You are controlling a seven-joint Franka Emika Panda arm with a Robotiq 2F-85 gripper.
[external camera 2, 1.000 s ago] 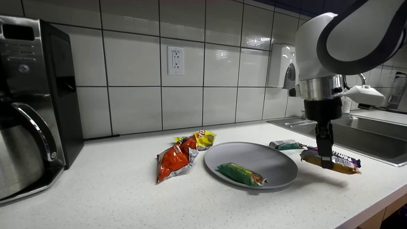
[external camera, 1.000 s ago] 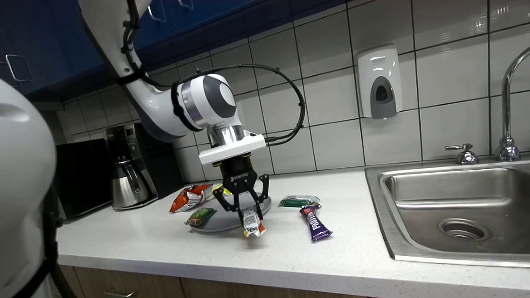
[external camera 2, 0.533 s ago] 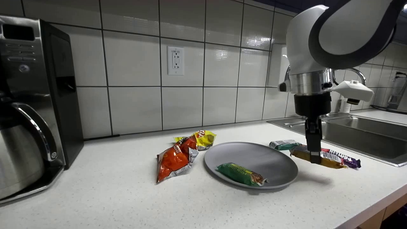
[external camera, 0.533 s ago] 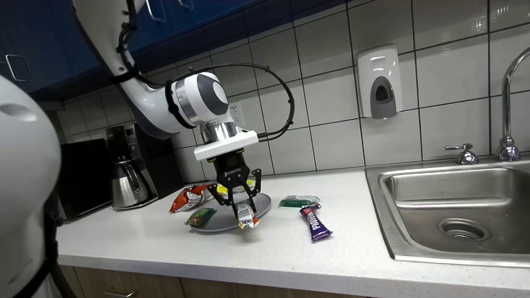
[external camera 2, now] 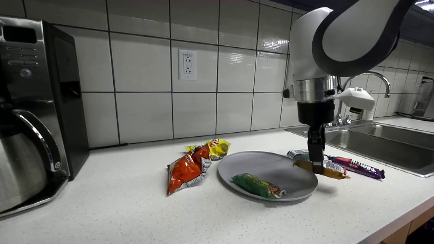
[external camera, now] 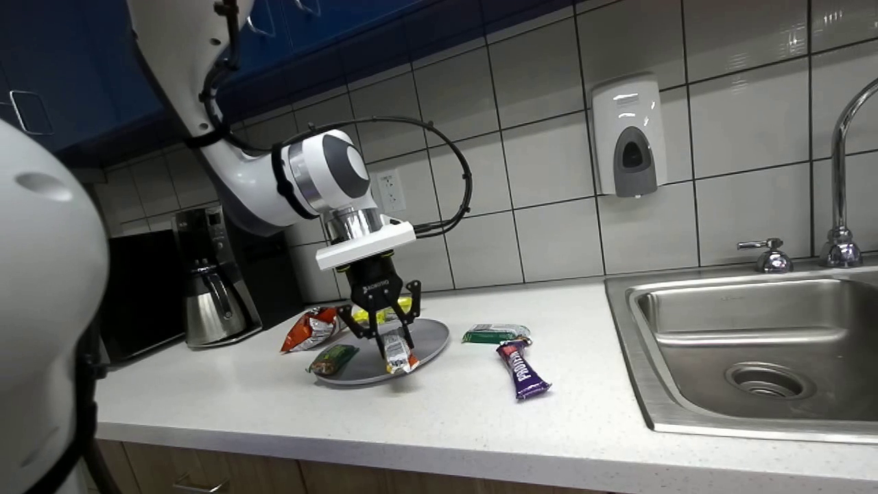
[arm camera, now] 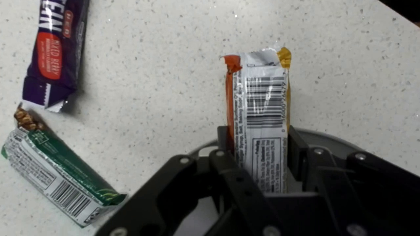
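My gripper (external camera: 396, 345) is shut on a wrapped snack bar (external camera: 399, 361), white with a barcode and with orange and yellow edges. The wrist view shows the bar (arm camera: 262, 105) between both finger pads, its far end sticking out. In an exterior view the gripper (external camera 2: 317, 168) holds the bar (external camera 2: 335, 172) nearly level, raised beside the rim of a grey plate (external camera 2: 257, 161). A green wrapped bar (external camera 2: 256, 185) lies on the plate. A purple protein bar (arm camera: 54, 55) and a green-and-silver bar (arm camera: 62, 177) lie on the counter, ends close together.
A red chip bag (external camera 2: 188, 167) and a yellow bag (external camera 2: 219, 147) lie beside the plate. A coffee maker (external camera: 216, 302) stands at the back. A steel sink (external camera: 741, 337) with a faucet (external camera: 838, 171) is set into the counter. A soap dispenser (external camera: 627, 130) hangs on the tiled wall.
My gripper, shut on the bar, has moved toward the plate, leftward in both exterior views. The bar is now at the plate's rim. The other objects have not moved.
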